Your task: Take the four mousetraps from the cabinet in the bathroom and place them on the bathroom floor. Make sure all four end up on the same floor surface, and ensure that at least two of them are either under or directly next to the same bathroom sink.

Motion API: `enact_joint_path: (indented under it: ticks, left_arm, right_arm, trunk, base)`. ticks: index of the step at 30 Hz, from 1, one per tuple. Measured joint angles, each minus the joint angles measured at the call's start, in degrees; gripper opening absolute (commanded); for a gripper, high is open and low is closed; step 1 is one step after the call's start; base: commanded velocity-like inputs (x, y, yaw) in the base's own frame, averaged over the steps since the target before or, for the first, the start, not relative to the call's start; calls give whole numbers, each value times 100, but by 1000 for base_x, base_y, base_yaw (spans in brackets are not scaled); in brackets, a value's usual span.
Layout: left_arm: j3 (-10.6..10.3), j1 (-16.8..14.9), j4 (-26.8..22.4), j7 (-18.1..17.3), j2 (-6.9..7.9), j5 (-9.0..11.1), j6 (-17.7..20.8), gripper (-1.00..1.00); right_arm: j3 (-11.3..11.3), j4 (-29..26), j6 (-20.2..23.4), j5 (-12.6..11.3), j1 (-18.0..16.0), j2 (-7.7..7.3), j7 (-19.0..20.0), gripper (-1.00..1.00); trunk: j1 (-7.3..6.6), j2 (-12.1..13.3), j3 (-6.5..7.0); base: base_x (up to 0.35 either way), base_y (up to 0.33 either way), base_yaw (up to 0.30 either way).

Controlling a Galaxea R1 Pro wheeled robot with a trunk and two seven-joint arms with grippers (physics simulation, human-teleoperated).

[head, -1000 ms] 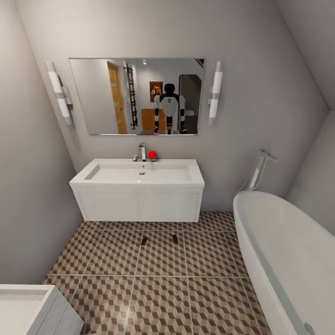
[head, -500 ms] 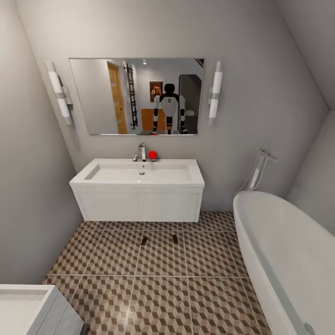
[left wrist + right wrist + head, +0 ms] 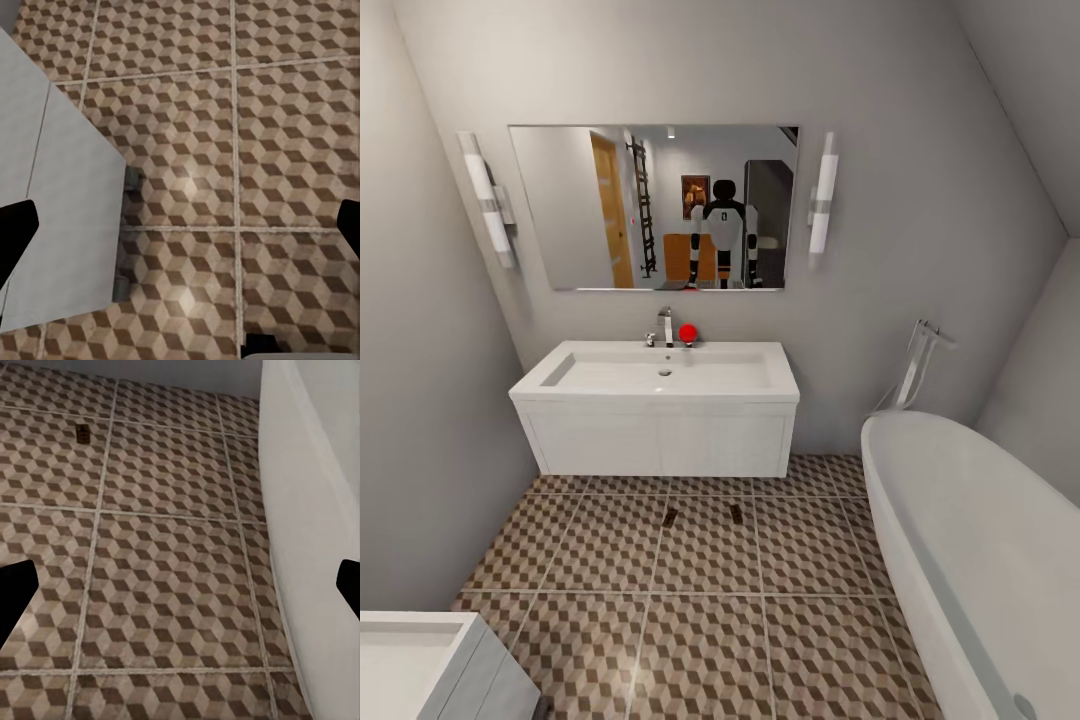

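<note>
No legible writing is seen anywhere. Lower left of head view: a white unit's flat matte corner. Centre: the glossy white rectangular bathroom sink w/ chrome tap is hung above cube-print bathroom floor. Two small mousetraps lie on tiles just in front. Right: smooth oval tub. Left gripper and right gripper are each held wide apart, empty, over tiles.

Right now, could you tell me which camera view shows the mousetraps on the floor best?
The head view: two mousetraps lie apart on the floor just in front of the sink. The right wrist view catches one small mousetrap, too tiny for detail. The left wrist view gives patterned floor and a white unit.
</note>
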Motion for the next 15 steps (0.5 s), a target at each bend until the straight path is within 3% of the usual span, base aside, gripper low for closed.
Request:
enact_joint_path:
  ticks: [10,15]
  left_arm:
    - [2,1,0,7,-31,1,7,100]
    - [1,2,-2,5,-36,0,7,100]
  right_arm:
    - [0,4,3,-5,0,16,-6,100]
    - [-1,6,17,-2,-1,19,-7,100]
  trunk:
    - [0,0,0]
    - [0,0,0]
  base:
    - [0,0,6]
    - [0,0,180]
